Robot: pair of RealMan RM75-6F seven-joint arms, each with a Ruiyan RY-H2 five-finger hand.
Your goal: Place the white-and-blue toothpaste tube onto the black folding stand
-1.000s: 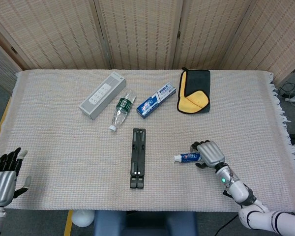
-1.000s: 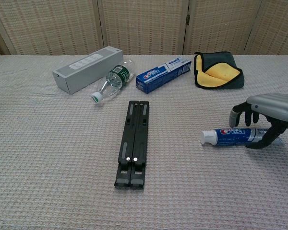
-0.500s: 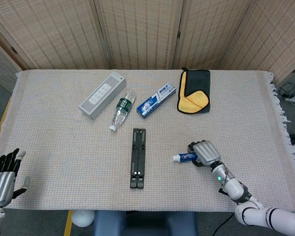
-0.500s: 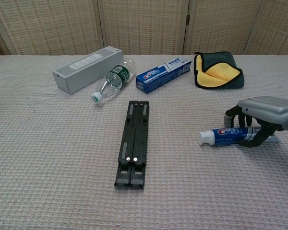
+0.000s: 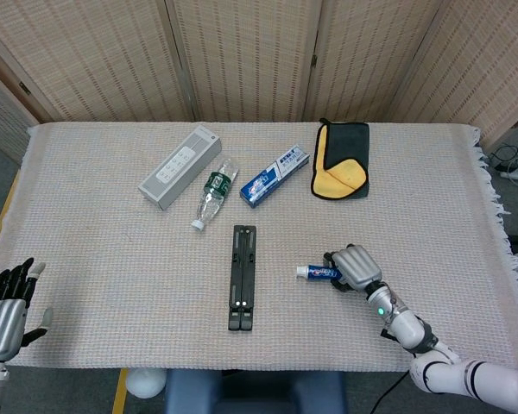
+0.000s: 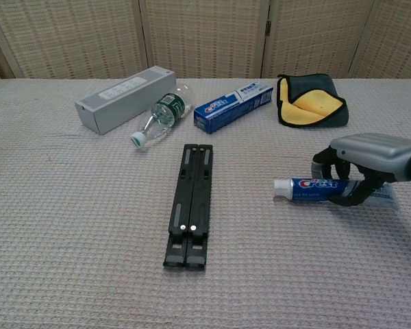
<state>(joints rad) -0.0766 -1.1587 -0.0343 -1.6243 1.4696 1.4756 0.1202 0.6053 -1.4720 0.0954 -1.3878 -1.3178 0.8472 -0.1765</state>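
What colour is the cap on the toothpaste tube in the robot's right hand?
White. The cap shows best in the chest view, at the end of the blue toothpaste tube pointing toward the stand.

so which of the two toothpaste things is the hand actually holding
The loose toothpaste tube, gripped by the right hand. The boxed toothpaste lies untouched at the back by the bottle.

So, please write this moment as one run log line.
right hand: holds toothpaste tube | stand: bare, folded flat | left hand: idle, open

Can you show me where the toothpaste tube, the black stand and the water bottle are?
toothpaste tube (image 6: 314, 187), chest view, on the blue label.
black folding stand (image 6: 191, 203), chest view, middle of its folded bars.
water bottle (image 5: 214, 191), head view, on its green label.
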